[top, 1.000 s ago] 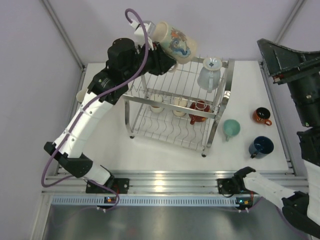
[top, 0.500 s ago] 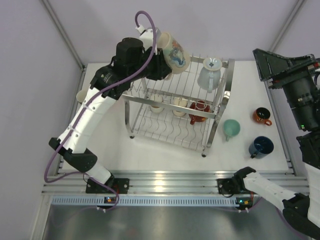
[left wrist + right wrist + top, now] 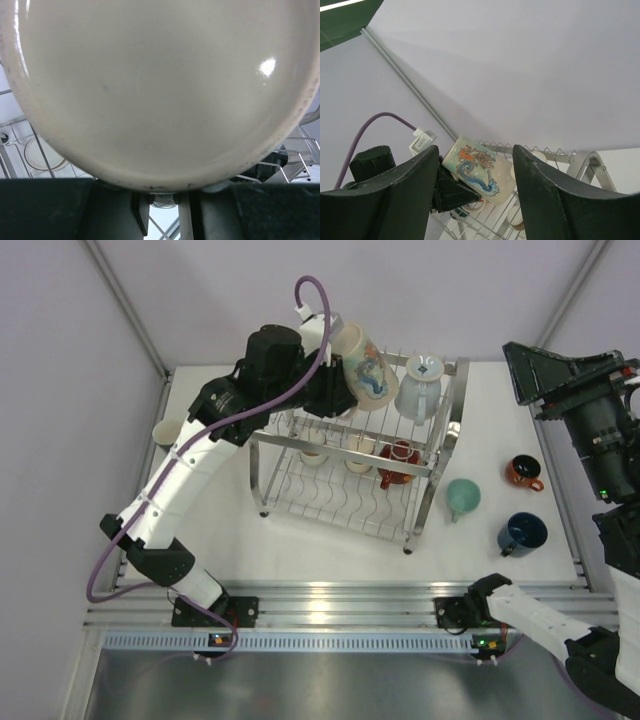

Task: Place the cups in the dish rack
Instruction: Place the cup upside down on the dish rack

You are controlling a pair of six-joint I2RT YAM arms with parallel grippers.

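Over dish rack (image 3: 447,455) — printed mug (image 3: 367,372) (tilted) in left pincer (image 3: 343,390).

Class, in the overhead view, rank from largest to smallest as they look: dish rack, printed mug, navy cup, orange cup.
1. dish rack
2. printed mug, though held high, nearer the camera, which may enlarge it
3. navy cup
4. orange cup, only slightly smaller

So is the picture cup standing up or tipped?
Tipped: the printed cup hangs sideways in the left gripper, above the dish rack.
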